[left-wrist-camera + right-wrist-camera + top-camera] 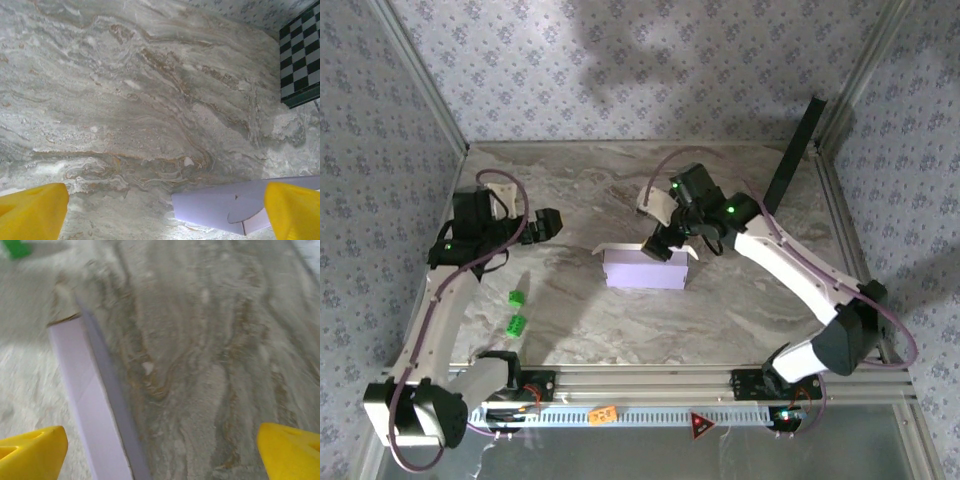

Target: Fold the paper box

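1. From above, my left gripper (pixel 556 223) sits at nine o'clock from the paper box (pixel 645 270), well apart from it. It reads there as one dark lump, so its fingers cannot be told apart. My left wrist camera settles it. Two yellow fingers (pixel 32 212) sit in the bottom corners, spread wide and holding nothing, both cut off by the frame edge.
2. Two small green blocks (pixel 517 298) lie on the marble table (pixel 740 300), at eight o'clock from the box.
3. The box lies near the table's middle, a raised lavender shape with a pale flap poking out at its eleven o'clock corner. The left wrist view catches one lavender corner of the box (pixel 220 207) with a curved slot. It sits at five o'clock and runs behind my right-hand finger. I cannot tell if they touch.
4. My right gripper (pixel 665 247) hangs over the box's far edge at twelve o'clock, and contact cannot be judged from above. The right wrist view is blurred. My yellow fingers (pixel 30 452) stand wide apart and empty. The box (pixel 87 405) is a lavender strip running from ten o'clock to six, just beside the left-hand finger. A green smear (pixel 17 247) at eleven o'clock is too blurred to name.
5. A long black panel (pixel 795 150) leans in the far right corner, at two o'clock from the box. The left wrist view shows a checkered patch (pixel 302 55) at two o'clock, cut off by the frame.
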`<action>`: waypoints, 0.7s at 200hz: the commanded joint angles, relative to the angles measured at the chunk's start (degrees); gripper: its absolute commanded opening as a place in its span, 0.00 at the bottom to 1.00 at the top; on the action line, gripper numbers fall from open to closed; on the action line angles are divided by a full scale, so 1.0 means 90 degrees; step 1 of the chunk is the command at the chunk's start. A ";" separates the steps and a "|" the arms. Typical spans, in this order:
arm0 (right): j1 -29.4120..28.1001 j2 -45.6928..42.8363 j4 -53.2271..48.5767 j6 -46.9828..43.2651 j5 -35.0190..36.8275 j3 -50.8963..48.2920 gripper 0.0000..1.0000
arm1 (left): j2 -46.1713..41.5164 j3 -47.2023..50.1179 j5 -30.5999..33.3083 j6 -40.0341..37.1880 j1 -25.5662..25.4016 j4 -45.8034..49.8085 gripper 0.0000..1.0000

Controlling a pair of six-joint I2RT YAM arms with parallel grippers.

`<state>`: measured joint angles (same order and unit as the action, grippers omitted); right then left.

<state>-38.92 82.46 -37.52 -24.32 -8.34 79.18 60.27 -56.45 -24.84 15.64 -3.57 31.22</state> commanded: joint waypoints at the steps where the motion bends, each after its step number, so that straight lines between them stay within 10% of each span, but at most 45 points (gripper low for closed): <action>1: 0.0203 -0.0499 0.0470 0.1463 0.0722 -0.0195 0.99 | 0.0284 -0.0289 0.0057 0.0320 -0.0180 0.0364 0.99; 140: 0.1043 -0.3096 0.1008 0.4625 -0.0535 -0.3108 0.94 | 0.0482 0.0412 0.0741 0.0365 -0.2367 -0.0126 0.90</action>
<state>-30.02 57.21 -30.76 10.96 -9.39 55.61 63.90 -53.82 -19.92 18.55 -24.25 30.20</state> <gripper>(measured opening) 0.950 0.914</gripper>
